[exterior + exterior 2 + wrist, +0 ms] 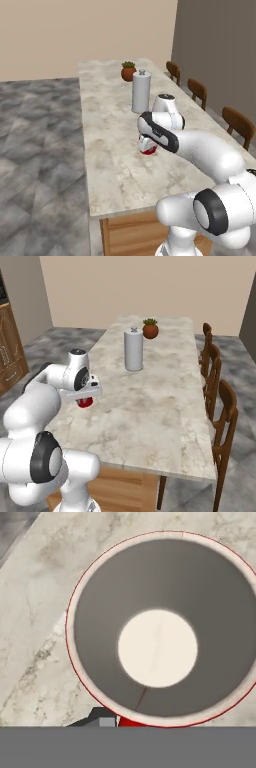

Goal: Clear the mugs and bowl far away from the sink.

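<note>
Marble island counter (115,150), grey stone floor (40,150), beige walls (75,30).

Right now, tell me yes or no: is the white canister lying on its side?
No. The white canister stands upright on the marble counter, near the potted plant.

The counter (165,406) is showing a polished, veined marble-like stone, faintly sheened. The red mug (162,629) is gleaming glossy red outside, looking matt grey on its inner wall and smooth cream at the bottom. The canister (140,91) is reading as smooth, satiny white. The chairs (225,421) are looking like varnished brown wood.
</note>
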